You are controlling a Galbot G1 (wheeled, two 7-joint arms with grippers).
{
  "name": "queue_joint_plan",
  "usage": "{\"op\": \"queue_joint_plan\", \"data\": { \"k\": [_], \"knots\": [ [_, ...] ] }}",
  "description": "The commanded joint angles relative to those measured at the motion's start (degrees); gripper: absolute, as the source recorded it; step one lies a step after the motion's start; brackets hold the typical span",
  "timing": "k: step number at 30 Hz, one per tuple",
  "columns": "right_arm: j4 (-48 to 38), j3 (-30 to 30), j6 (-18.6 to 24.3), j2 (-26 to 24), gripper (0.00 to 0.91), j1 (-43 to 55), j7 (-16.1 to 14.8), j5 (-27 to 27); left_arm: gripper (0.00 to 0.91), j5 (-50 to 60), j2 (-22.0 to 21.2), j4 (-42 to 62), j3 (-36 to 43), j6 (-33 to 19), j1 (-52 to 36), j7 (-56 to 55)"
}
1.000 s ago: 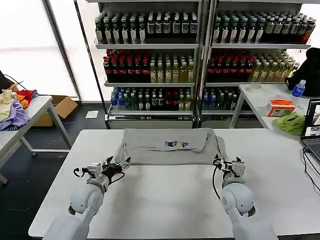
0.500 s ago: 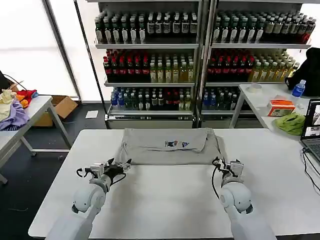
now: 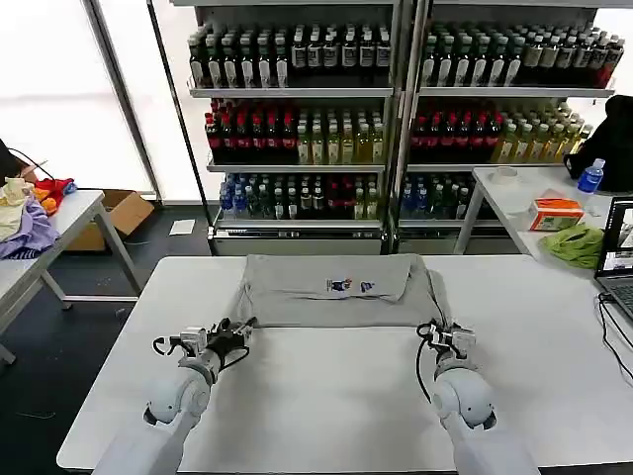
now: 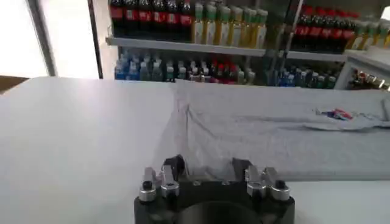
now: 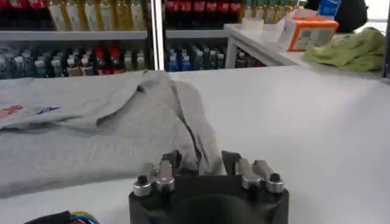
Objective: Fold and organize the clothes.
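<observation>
Centrally: grey shirt (image 3: 336,290), white table (image 3: 326,396), bottle shelves (image 3: 297,129) behind.

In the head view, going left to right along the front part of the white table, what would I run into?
Left end effector at the shirt's near left corner → grey shirt lying flat on the white table → right end effector at the shirt's near right corner → laptop at the table's right edge.
</observation>
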Motion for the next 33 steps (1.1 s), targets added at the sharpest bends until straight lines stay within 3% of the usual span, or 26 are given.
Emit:
{"op": "queue_joint_plan", "data": {
  "k": [1,11,22,33],
  "knots": [
    [-0.5,-0.3,-0.2,0.2,0.000,-0.7,-0.2,0.2,0.000,-0.4,-0.1,0.5,0.1,0.5,1.3,0.4],
    [1.8,0.6,-0.1,0.4,0.000,-2.4,-0.4,0.3,0.000,-0.2,-0.6,-0.2,-0.4,-0.2,2.5,0.7],
    [17.6,2.1,-0.1,0.5,0.000,-10.0,-0.5,-2.2,0.000,1.7,1.3,-10.0,-3.7,-2.3,9.1,0.8],
    [31.3,4.1,-0.1,1.4,0.000,-23.6,1.5,-3.8,0.000,2.1,4.5,-27.4,-9.7,-2.5,25.9,0.4]
  ]
}}
